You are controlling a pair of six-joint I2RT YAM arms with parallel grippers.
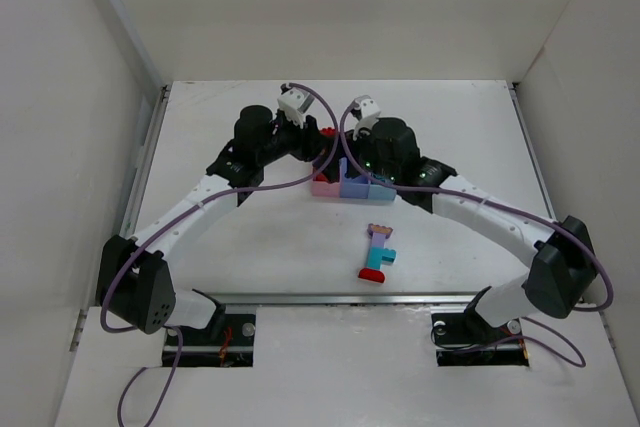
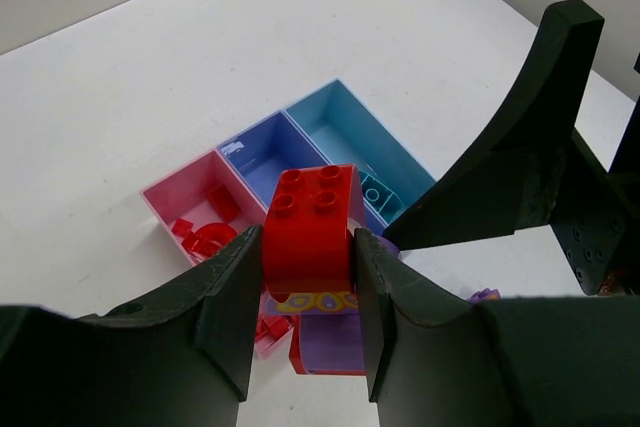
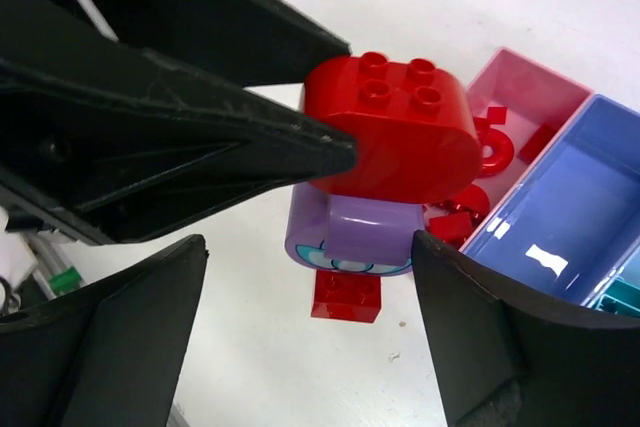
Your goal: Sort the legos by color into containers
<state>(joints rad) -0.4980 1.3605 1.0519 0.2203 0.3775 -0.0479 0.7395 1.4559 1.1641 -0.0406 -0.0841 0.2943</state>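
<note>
Nearest to the arm bases, a loose clump of legos [image 1: 378,254] lies flat on the table [image 1: 250,237]. Its long axis runs near to far with a slight tilt, red end near and purple end far, and white surface lies around it on every side. Beyond it stand the containers [image 1: 350,187], joined left to right: pink bin [image 2: 190,192] with red pieces [image 2: 205,237], purple-blue bin [image 2: 262,152], and light blue bin [image 2: 335,122] with a teal brick [image 2: 380,192]. Just past their far end, the left gripper [image 2: 308,247] is clamped on a red brick [image 2: 310,212] with its studs pointing up. This brick tops an upright stack, with a lavender brick [image 3: 365,232] under it and a small red brick [image 3: 345,297] lowest. The right gripper [image 3: 310,247] has its jaws spread wide on both sides of the lavender brick (whether one finger touches it, I cannot tell).
</note>
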